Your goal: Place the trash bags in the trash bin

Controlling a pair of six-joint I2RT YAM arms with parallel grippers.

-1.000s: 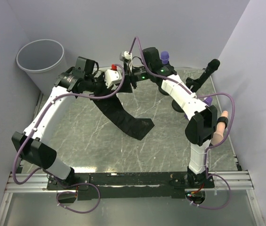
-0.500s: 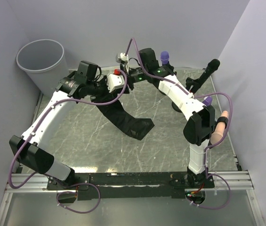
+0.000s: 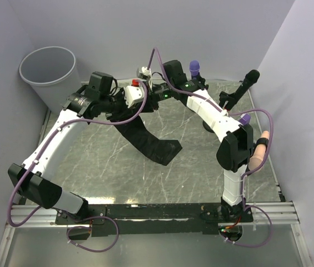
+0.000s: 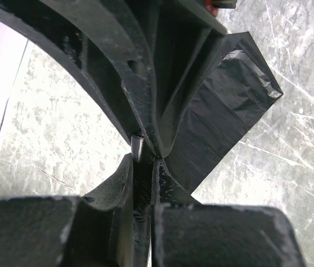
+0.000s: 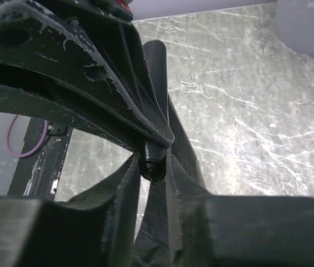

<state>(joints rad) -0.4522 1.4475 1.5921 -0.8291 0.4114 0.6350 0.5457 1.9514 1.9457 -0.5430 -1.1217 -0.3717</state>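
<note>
1. Table (image 3: 201,161): grey marbled top, with both arm bases at 6 o'clock.
2. Trash bin (image 3: 56,92): round, light grey and upright, with its mouth open. It stands at the table's 10 o'clock corner, well apart from the bag.
3. Trash bag (image 3: 145,142): a black film strip, lifted at its upper end near 12 o'clock. It drapes down toward the table centre, and its lower end lies on the top.
4. Left gripper (image 4: 145,153): jaws closed, clamping the bag's upper edge.
5. Right gripper (image 5: 154,164): just beside the left gripper, jaws drawn nearly together with a fold of the same bag pinched between them.
6. Black handle (image 3: 244,86): at 2 o'clock, tilted.
7. Peach-coloured object (image 3: 259,150): at the 3 o'clock edge.
</note>
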